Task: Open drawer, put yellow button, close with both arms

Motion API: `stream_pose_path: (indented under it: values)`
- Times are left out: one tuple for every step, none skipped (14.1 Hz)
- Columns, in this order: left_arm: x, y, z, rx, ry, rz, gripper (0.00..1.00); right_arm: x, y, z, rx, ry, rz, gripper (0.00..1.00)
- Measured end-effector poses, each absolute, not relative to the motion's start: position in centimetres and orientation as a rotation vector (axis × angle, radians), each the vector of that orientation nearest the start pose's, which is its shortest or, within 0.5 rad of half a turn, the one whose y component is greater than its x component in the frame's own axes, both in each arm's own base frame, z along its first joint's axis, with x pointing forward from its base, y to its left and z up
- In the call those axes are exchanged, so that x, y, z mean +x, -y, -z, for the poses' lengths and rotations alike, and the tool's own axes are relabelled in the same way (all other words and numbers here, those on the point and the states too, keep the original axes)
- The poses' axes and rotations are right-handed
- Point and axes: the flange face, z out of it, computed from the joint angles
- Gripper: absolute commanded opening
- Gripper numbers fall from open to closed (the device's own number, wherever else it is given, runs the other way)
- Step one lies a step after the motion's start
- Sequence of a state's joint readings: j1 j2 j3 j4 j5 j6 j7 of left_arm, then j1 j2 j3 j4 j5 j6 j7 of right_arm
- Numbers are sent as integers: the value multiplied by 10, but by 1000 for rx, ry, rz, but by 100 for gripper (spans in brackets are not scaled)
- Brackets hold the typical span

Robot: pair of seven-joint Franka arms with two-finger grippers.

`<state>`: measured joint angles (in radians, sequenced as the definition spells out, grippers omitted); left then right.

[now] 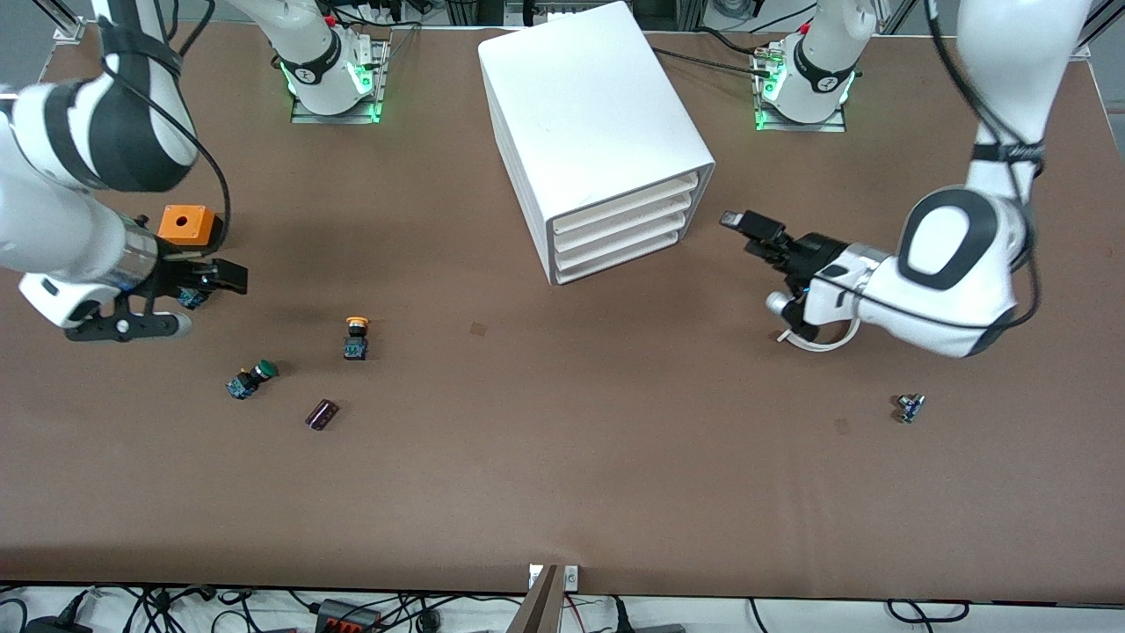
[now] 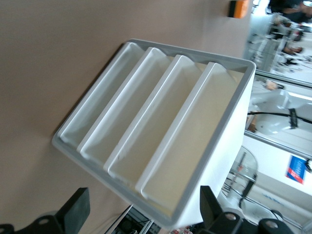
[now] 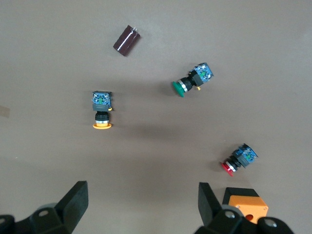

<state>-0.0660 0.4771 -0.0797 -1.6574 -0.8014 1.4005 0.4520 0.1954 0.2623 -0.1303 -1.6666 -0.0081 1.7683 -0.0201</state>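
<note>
No readable labels; both claws, left claw (image 1: 736,221) and right claw (image 1: 230,278), open and empty, yellow button (image 1: 356,338) on table (image 1: 562,475) at cabinet's (image 1: 591,132) 8 o'clock.

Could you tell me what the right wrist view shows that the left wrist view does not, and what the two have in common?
Only the right wrist view shows the yellow button, the green button, the red button and a dark cylinder, all lying apart on the table.

Only the left wrist view shows the white cabinet, with the topmost drawer and the three lower ones all closed.

Both show the orange box, brown tabletop, and their own gripper's jaws open and empty.
</note>
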Motion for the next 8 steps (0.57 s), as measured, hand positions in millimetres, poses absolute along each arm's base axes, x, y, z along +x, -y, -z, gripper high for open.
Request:
stream_pose_path:
  values:
    - [581, 178, -320, 2022, 448, 642, 88, 621, -54, -427, -3175, 162, -275, 100]
    - [575, 189, -306, 1977, 456, 624, 80, 623, -63, -414, -3172, 181, -290, 100]
    - [566, 200, -295, 1932, 477, 601, 73, 626, -71, -399, -3162, 189, -301, 100]
    - [557, 208, -285, 1888, 499, 578, 67, 630, -77, -383, -3145, 184, -312, 100]
    - [549, 214, -276, 1847, 507, 560, 64, 633, -80, -364, -3133, 176, -324, 100]
    - [541, 217, -268, 1815, 509, 550, 60, 637, -83, -346, -3129, 174, -332, 100]
    - [535, 217, -262, 1793, 514, 544, 58, 640, -86, -328, -3131, 179, -338, 100]
    - [530, 218, -258, 1778, 524, 539, 54, 641, -91, -313, -3133, 188, -350, 100]
